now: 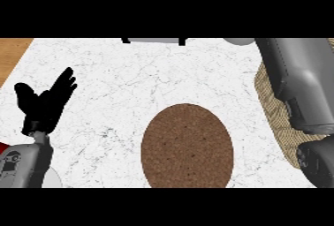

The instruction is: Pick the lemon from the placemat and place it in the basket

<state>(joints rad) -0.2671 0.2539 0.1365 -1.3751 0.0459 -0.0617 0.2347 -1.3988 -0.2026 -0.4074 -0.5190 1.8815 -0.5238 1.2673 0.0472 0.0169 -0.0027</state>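
Observation:
The brown oval placemat (pixel 187 145) lies at the middle of the white marble counter (pixel 130 88) with nothing on it. No lemon shows anywhere. The woven tan basket (pixel 271 115) sits at the right edge, mostly covered by my grey right arm (pixel 297 84), which crosses it from the top right down to the lower right corner. My right hand does not show, and the inside of the basket is hidden. My left hand (pixel 44 103) rests open at the left edge, fingers up, holding nothing.
A white object with dark legs (pixel 155 40) stands at the counter's far edge, with a pale rounded thing (pixel 239 41) beside it. Wood (pixel 12 53) shows past the top left corner. A red item (pixel 3 148) peeks in at the lower left.

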